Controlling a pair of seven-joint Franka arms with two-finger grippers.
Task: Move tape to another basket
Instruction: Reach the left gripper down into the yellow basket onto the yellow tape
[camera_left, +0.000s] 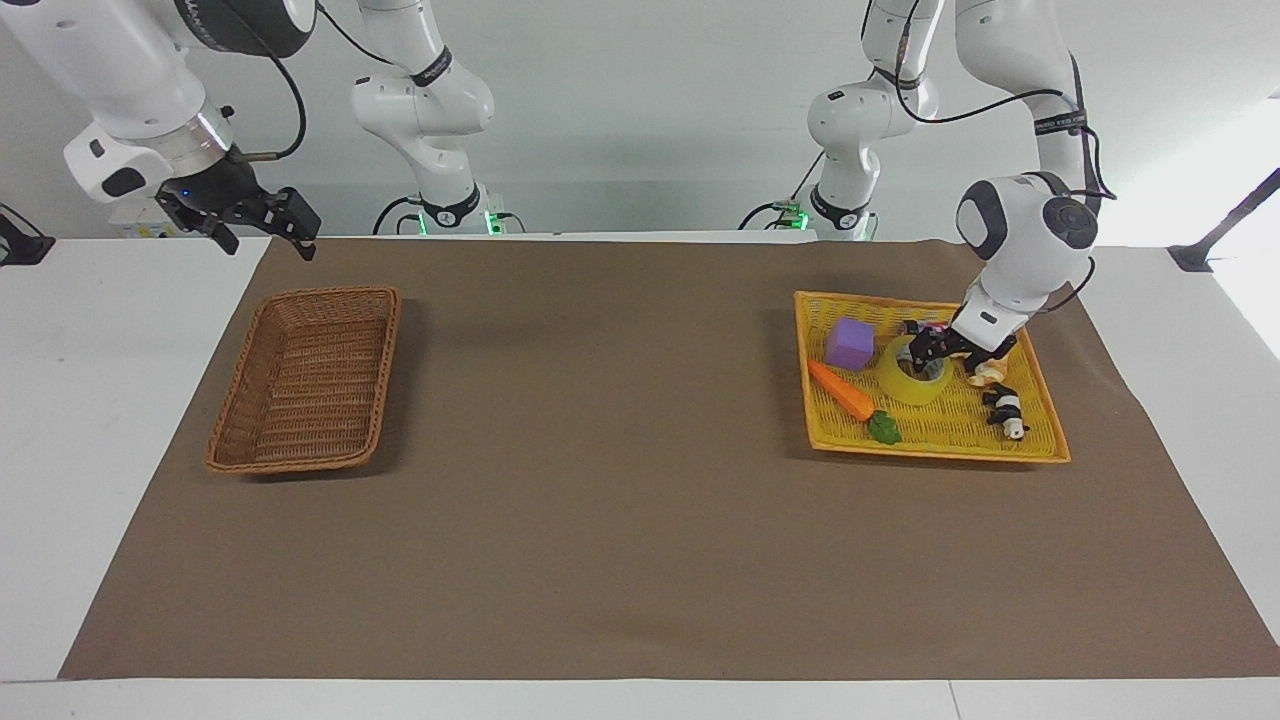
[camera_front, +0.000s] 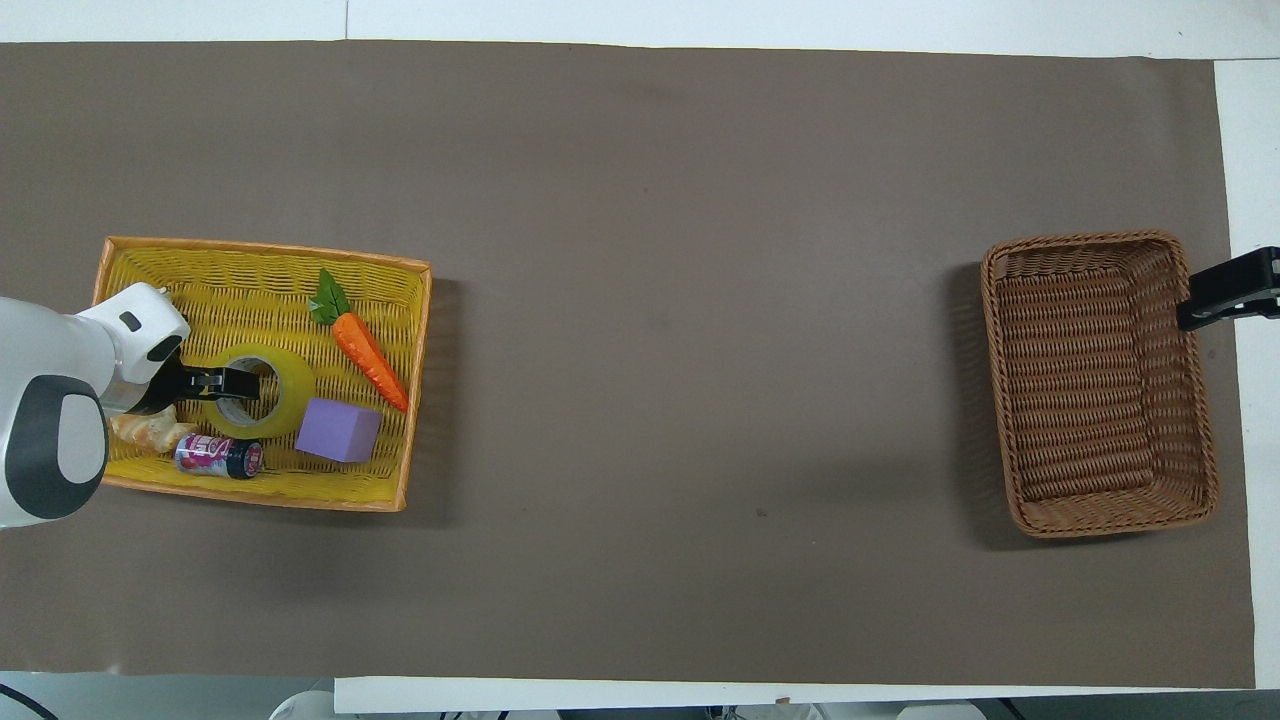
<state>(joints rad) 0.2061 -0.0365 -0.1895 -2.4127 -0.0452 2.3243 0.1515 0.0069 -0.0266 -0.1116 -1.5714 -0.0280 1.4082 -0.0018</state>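
Observation:
The tape (camera_left: 910, 386), a yellow roll lying flat, sits in the yellow tray (camera_left: 940, 442) at the left arm's end of the table. My left gripper (camera_left: 932, 352) is down at the roll, open, with one finger in the core and the other outside the wall. From overhead, the left gripper (camera_front: 235, 381) covers the tape (camera_front: 292, 385) on its croissant side. The brown wicker basket (camera_left: 225, 400) lies at the right arm's end. My right gripper (camera_left: 262, 238) waits open in the air beside the basket (camera_front: 1100, 240), where the right gripper (camera_front: 1215, 300) shows as a dark bar.
The yellow tray (camera_front: 260, 275) also holds a purple cube (camera_front: 338, 430), a toy carrot (camera_front: 368, 347), a croissant (camera_front: 140, 430), a small can (camera_front: 218, 455) and a black-and-white figure (camera_left: 1005, 410). A brown mat (camera_left: 620, 500) covers the table between tray and basket.

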